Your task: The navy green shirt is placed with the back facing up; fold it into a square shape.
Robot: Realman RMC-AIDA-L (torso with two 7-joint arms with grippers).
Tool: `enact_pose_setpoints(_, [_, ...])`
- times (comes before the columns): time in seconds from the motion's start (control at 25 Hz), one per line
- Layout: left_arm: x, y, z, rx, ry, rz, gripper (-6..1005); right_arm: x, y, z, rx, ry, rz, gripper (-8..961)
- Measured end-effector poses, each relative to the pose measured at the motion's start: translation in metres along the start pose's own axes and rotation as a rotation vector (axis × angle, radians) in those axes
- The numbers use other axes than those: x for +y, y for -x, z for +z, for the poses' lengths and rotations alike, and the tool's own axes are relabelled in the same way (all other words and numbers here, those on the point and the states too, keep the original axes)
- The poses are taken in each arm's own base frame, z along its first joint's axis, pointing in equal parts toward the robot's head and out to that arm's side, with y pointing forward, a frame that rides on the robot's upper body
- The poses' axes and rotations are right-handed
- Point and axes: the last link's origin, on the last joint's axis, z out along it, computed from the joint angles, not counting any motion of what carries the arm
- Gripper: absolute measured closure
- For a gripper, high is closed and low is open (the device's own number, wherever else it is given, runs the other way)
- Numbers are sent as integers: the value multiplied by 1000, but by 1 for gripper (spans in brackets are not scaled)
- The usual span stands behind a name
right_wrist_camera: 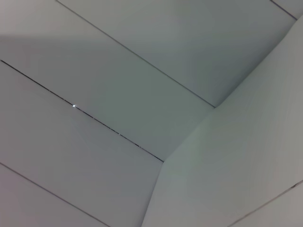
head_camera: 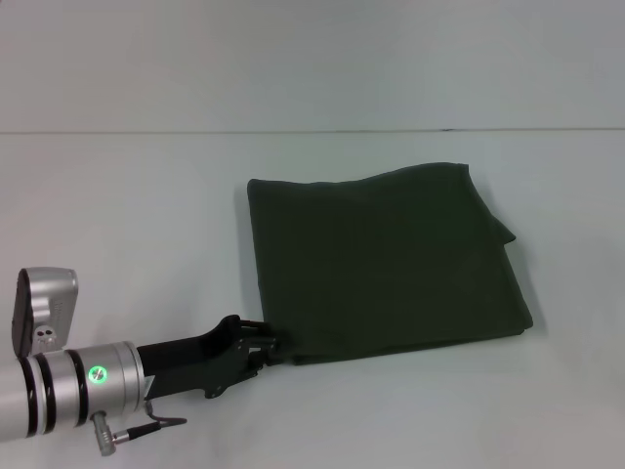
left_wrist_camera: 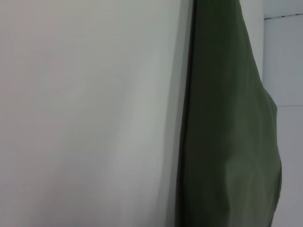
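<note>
Where its near-left corner ends, folded navy green shirt [head_camera: 386,266] touching left claw [head_camera: 266,344], grip indiscernible.

Matt soft cloth shirt [head_camera: 381,264], smooth table [head_camera: 117,215]

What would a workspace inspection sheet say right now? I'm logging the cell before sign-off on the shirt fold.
Surface: white table, bare around the work.
Job's things: navy green shirt lies folded into a rough square, plain side up; its far right corner is slightly uneven.
Clutter: nothing seen.
Grippers: left gripper sits low at the shirt's near left corner, touching or almost touching its edge; right gripper is out of the head view, and its wrist camera shows only white panels.
Cables: a thin black lead at the left wrist.
Surroundings: plain white wall behind the table.
</note>
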Motion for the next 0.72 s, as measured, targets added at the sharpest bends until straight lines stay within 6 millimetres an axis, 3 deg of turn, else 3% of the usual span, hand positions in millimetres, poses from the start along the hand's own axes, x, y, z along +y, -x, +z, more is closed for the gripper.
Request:
enact_pose_setpoints(0.4, [1,1,-4,-12,12,7,929,-1,-1,1,-7,2,12,226])
enact_pose_setpoints(0.72, [-14,4,-28,34,25,-27,954,-1,-1,0,-9,2,15,226])
